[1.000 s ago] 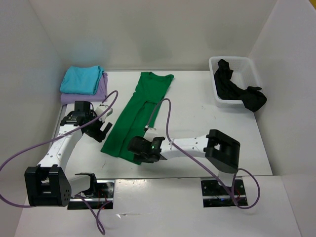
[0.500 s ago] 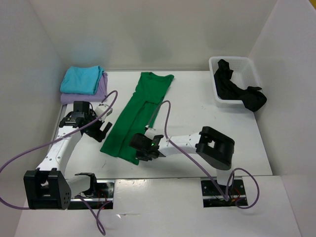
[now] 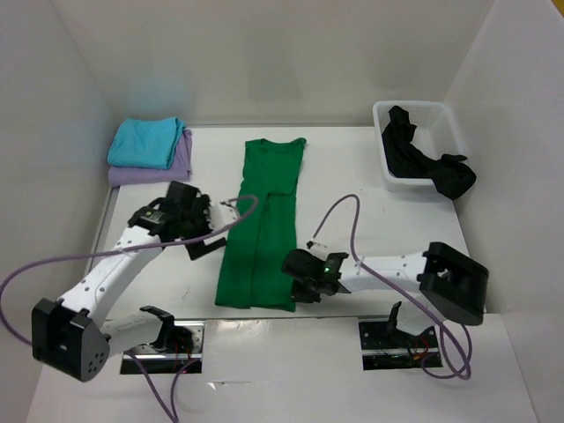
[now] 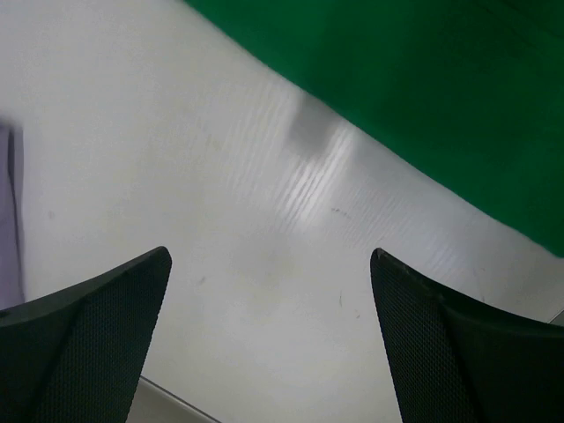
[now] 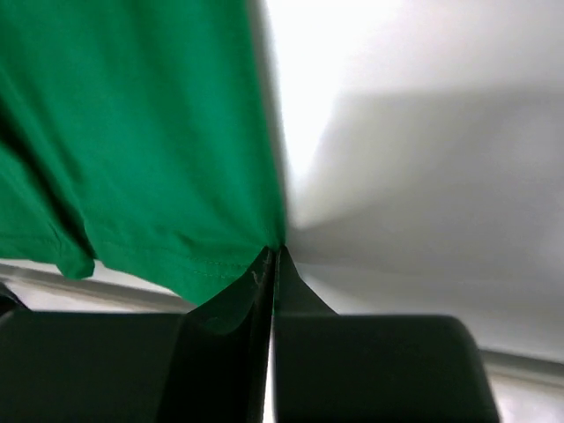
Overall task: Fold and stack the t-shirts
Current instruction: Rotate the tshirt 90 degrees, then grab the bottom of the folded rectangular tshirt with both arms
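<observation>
Four shirts from above: we see the long bright green cloth t-shirt (image 3: 262, 225) lying lengthwise on the white table (image 3: 405, 220). The turquoise blue folded t-shirt (image 3: 145, 141) sits on the lavender purple t-shirt (image 3: 183, 161) far left, and the black t-shirt (image 3: 423, 159) drapes over the white plastic bin (image 3: 414, 107). Left wrist: our left end effector (image 4: 270, 256) hangs with fingers wide apart over bare table beside the green edge. Right wrist: the right end effector (image 5: 271, 257) is pinched together on the green hem corner.
</observation>
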